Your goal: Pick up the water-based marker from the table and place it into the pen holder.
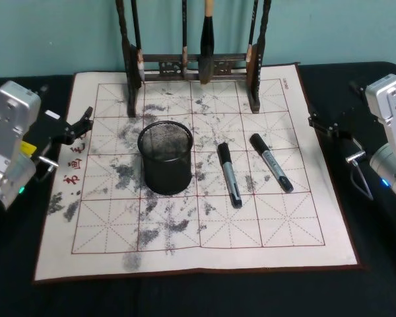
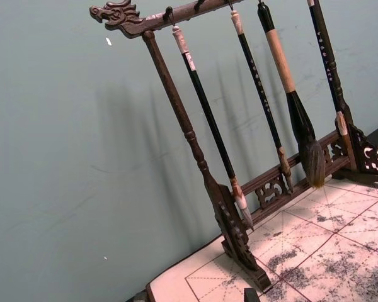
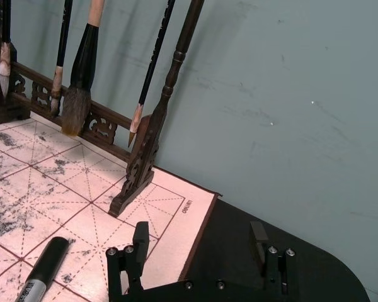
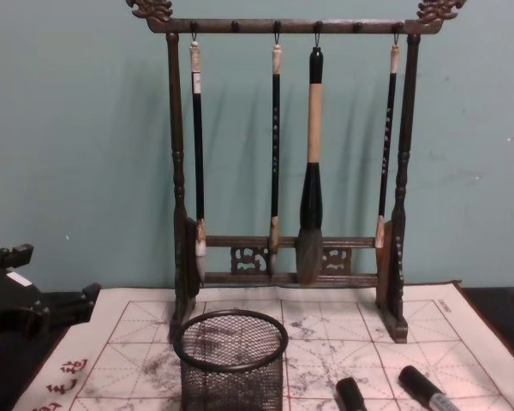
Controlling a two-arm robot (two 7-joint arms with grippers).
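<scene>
Two black-capped, grey-barrelled markers lie on the stained white mat point(image 1: 105, 238) of the table, right of the pen holder. One marker point(image 1: 229, 175) is nearer the holder, the other marker point(image 1: 271, 162) farther right; both caps show in the chest view point(image 4: 351, 395) point(image 4: 421, 388). The pen holder point(image 1: 165, 158), a black mesh cup point(image 4: 231, 360), stands upright with nothing showing inside. My left gripper point(image 1: 78, 124) hovers open at the mat's left edge. My right gripper point(image 1: 323, 124) is open beyond the mat's right edge, its fingers point(image 3: 140, 236) apart over dark tabletop, one marker point(image 3: 43, 274) nearby.
A tall dark wooden rack point(image 1: 191, 66) with several hanging brushes stands along the mat's far edge, right behind the holder point(image 4: 283, 257). A teal wall rises close behind it. Dark tabletop point(image 1: 185, 297) surrounds the mat.
</scene>
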